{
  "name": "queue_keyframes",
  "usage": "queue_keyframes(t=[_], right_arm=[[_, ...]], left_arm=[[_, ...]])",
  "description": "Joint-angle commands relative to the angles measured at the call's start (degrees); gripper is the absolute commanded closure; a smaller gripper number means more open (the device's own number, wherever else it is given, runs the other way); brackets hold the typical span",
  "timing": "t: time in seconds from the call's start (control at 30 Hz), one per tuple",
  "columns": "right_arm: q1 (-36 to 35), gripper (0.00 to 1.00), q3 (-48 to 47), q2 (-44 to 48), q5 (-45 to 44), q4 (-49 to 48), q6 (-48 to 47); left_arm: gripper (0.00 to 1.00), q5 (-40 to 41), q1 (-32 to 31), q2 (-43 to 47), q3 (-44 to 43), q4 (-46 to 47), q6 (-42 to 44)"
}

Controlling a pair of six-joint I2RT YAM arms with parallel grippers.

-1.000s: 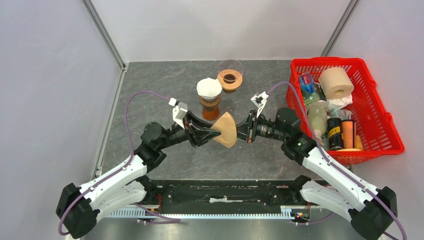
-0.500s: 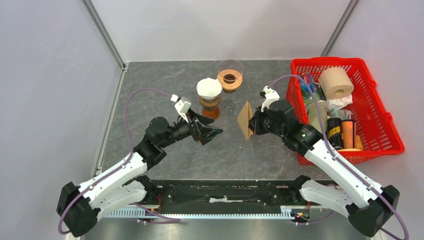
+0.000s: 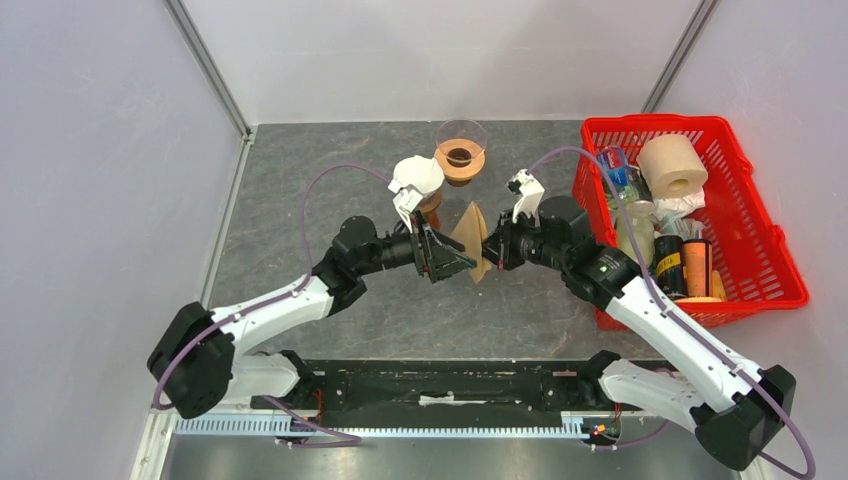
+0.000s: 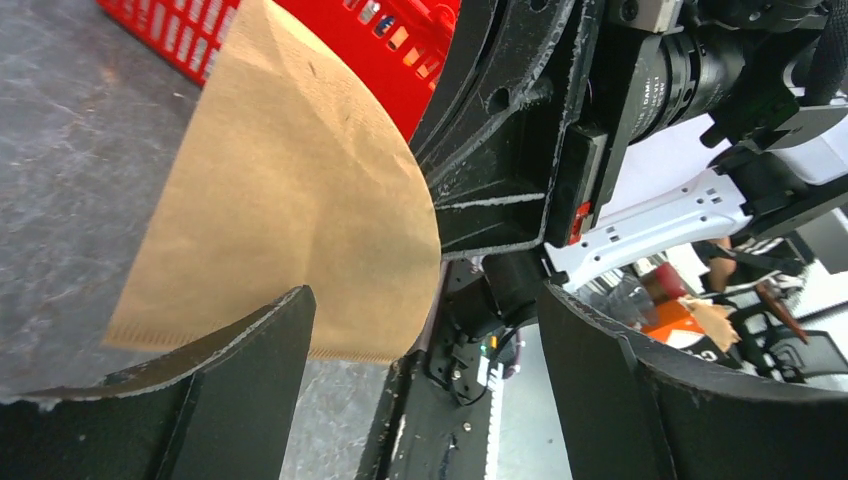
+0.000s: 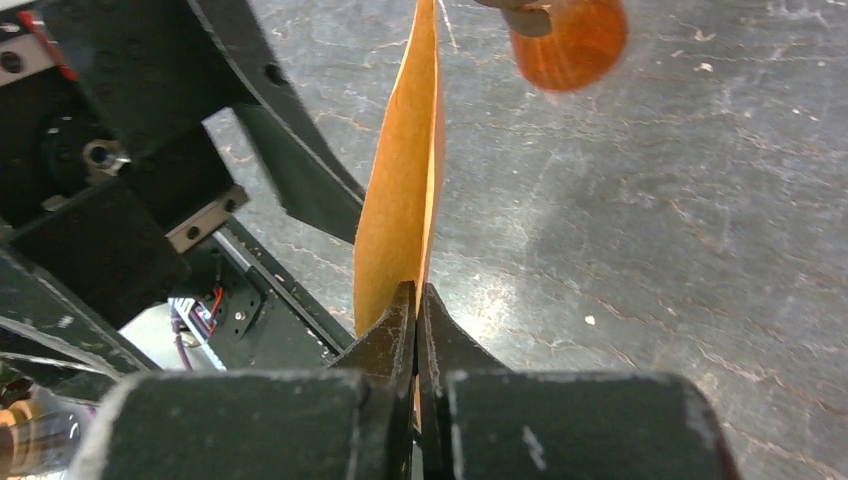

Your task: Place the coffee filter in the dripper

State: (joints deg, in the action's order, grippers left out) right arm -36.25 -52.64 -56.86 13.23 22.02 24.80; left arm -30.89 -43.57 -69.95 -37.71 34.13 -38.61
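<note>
Grey tabletop [image 3: 300,180] is seen below. Just on the near side of the glass dripper [image 3: 460,150], the coffee filter [image 3: 473,238] is pinched upright by the right gripper [image 5: 415,300]. The left gripper [image 3: 462,265] is spread wide beside it.

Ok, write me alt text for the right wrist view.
The right gripper pinches the lower edge of a brown paper coffee filter, seen edge-on and standing upright above its shut fingers. The left gripper shows open black fingers just to the filter's left, above a dark grey table, with a blurred orange dripper at the top edge.
</note>
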Motion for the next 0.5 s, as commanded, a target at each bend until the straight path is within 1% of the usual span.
queue_keyframes(t=[0.0, 0.2, 0.4, 0.43, 0.47], right_arm=[[-0.04, 1.00, 0.68, -0.24, 5.21, -5.41, -0.36], [-0.02, 1.00, 1.83, 0.60, 9.16, -8.19, -0.25], [-0.03, 1.00, 1.84, 1.33, 8.14, -7.45, -0.53], [-0.02, 1.00, 1.86, 1.65, 7.43, -6.95, -0.73], [0.01, 1.00, 1.89, 1.98, 7.07, -6.69, -0.91]], left_arm=[[0.11, -3.34, -1.05, -3.10, -3.96, 7.09, -5.65], [0.11, -1.36, -1.76, -3.44, -4.71, 4.64, -4.28], [0.10, 0.99, -2.04, -2.43, -4.87, 0.75, -1.68], [0.12, 1.89, -2.04, -1.77, -4.83, -0.84, -0.71], [0.16, 2.70, -2.04, -1.25, -4.82, -2.14, 0.17]])
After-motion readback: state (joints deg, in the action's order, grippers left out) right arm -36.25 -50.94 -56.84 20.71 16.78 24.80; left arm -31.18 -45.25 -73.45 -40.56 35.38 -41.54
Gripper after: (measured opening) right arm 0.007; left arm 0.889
